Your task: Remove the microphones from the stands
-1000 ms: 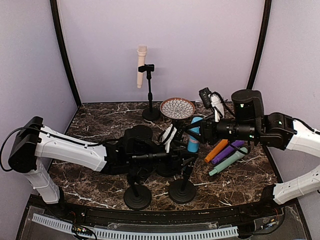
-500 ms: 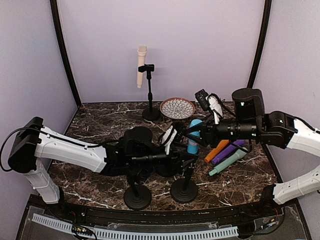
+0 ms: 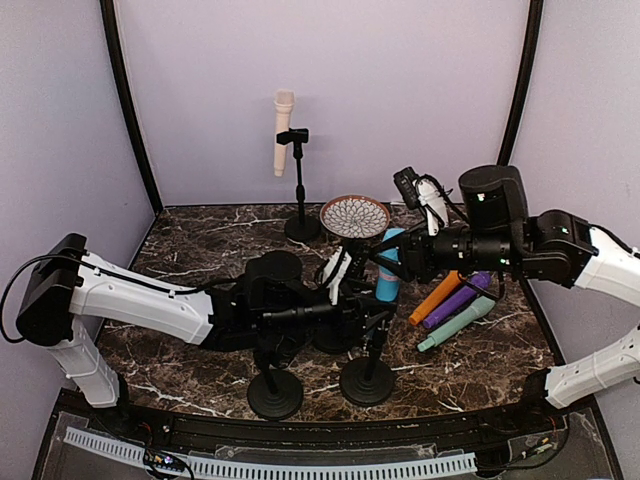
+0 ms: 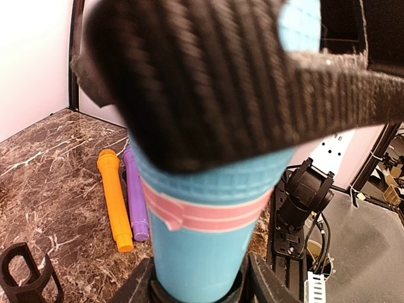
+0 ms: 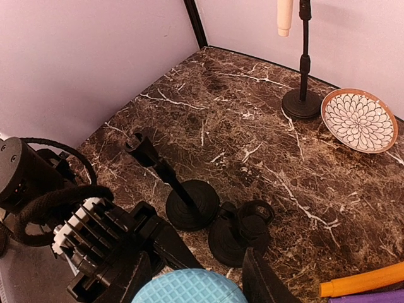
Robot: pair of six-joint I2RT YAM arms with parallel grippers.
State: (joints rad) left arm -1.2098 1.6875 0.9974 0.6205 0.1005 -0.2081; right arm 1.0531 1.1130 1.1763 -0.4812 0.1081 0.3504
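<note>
- Both pairs of fingers are at the blue mic, which stands upright just in front of the plate, a little to its right.
- Right fingers are clenched on the head of the mic.
- Left fingers grasp the stand at its clip, under the mic.
- Mic foot sits in the clip.
- Three loose mics lie on the bench, to the right of the plate.

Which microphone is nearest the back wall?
The cream microphone, clipped high on the tall stand. The blue microphone, orange microphone, purple microphone and green microphone all sit nearer the arms.
</note>
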